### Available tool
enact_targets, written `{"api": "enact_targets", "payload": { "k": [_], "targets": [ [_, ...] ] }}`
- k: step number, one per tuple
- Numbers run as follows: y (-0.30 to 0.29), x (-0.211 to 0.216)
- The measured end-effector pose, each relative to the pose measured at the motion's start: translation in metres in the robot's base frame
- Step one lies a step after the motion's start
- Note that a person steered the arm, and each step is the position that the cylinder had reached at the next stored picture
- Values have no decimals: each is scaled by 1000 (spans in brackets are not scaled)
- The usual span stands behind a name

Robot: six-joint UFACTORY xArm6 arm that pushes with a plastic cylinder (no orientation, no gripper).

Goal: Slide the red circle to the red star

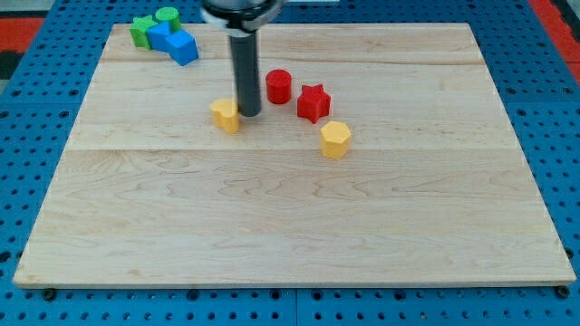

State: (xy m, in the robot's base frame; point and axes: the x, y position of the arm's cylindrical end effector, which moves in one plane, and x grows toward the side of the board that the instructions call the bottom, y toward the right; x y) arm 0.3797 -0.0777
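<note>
Position my tip point(248, 114) at the 9 o'clock side of the red circle point(278, 87), then push toward 3 o'clock with a slight lean toward 4 o'clock, so that the block travels straight to the red star point(314, 102). At present my tip stands at about 8 o'clock of the red circle, close but apart from it, and just beside or touching the yellow block point(226, 116) at its 9 o'clock. Withdraw from that yellow block first to avoid dragging it. Keep the stroke short: the two red blocks lie near each other, a narrow gap between them. The arm carries no jaws, so no grasp state applies. The red circle is a short upright cylinder, glossy red, standing on the desk point(290, 226) in the upper middle of the view. A yellow hexagon point(334, 139) lies at 5 o'clock of the star, outside the push line.
</note>
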Motion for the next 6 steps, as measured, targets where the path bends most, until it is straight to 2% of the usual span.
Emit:
{"api": "enact_targets", "payload": {
  "k": [2,3,4,5,6],
  "targets": [
    [-36,-2],
    [-40,-21],
    [-24,-59],
    [34,-72],
    [56,-72]
  ]
}}
